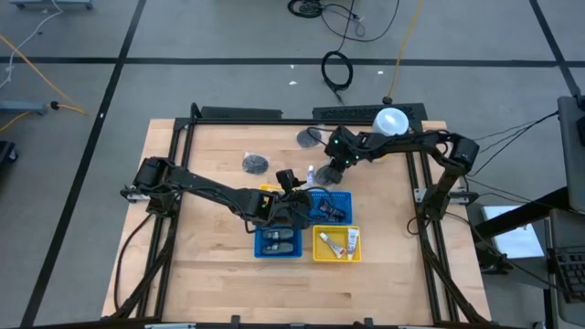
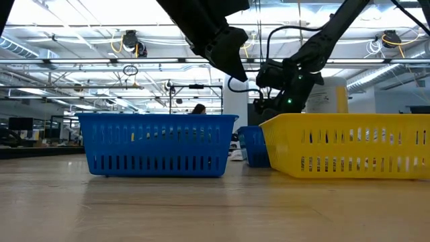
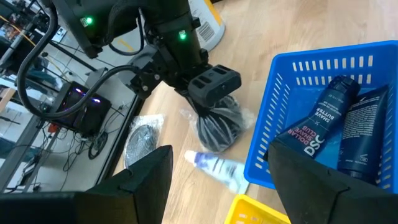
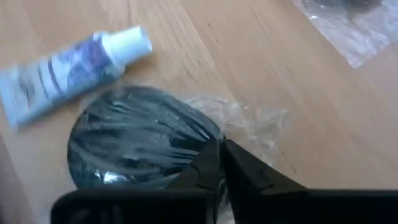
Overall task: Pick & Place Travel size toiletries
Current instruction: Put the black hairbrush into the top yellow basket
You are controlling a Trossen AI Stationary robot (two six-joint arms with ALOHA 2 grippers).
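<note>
We see the right gripper (image 4: 219,163) down at the back of the bench (image 1: 210,265), its fingers pinched together on the clear wrapping of a round grey packet (image 4: 140,146) that lies on the wood. A thin white tube (image 4: 68,68) with blue marks lies just beside that packet.

From the left wrist we see the same packet (image 3: 219,124) under the right gripper (image 3: 211,99), the tube (image 3: 217,168) next to it, and a second round packet (image 3: 142,134) near the bench edge.

The left gripper (image 1: 291,203) hovers over the blue trays in the middle of the bench; its fingers (image 3: 146,180) stand wide apart with nothing between them. The back blue tray (image 1: 331,206) holds dark bottles (image 3: 339,127) lying side by side. The front blue tray (image 1: 278,243) holds more dark bottles, and the yellow tray (image 1: 336,245) holds white tubes. Another grey packet (image 1: 255,164) lies well apart on the open wood, toward the left.
</note>
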